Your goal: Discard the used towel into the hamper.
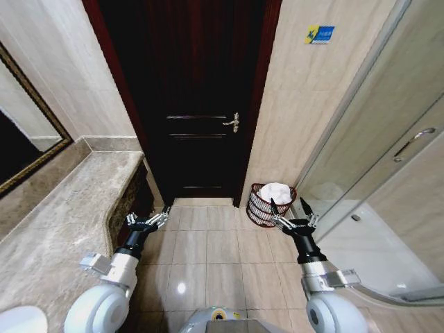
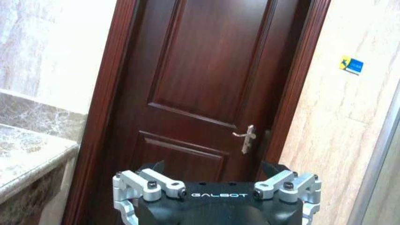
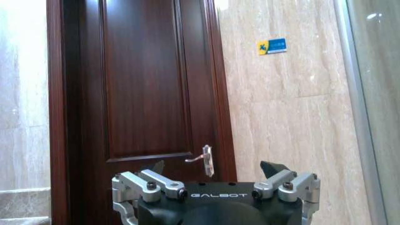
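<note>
Head view, from the left: a marble desk (image 1: 62, 208) runs along the left wall under a framed mirror (image 1: 28, 132), and nothing resembling a towel lies on the part of it that shows. Just beside its front edge the left pincer (image 1: 148, 220) is held level, high over the tiled floor (image 1: 201, 257), fingers spread wide with nothing between them. In the left wrist view the same pincer (image 2: 216, 173) points toward the dark wooden door (image 2: 206, 84), its black tips well apart and bare.

At the middle the door stands closed, its handle (image 1: 234, 123) on the right side.

Farther right, against the tiled wall by the door frame, sits the hamper (image 1: 269, 204), and a white bundle, the towel (image 1: 275, 192), lies in it, heaped above the rim. The right pincer (image 1: 291, 211) hovers well above and short of the hamper, also spread wide and holding nothing. The right wrist view shows that pincer (image 3: 216, 171) aimed at the door and wall, tips apart and empty. At the far right is the glass shower enclosure (image 1: 388, 159).

As I judge it, the discarding itself is done: the towel is in the hamper and both pincers are free. The right arm is already clear of the hamper.
</note>
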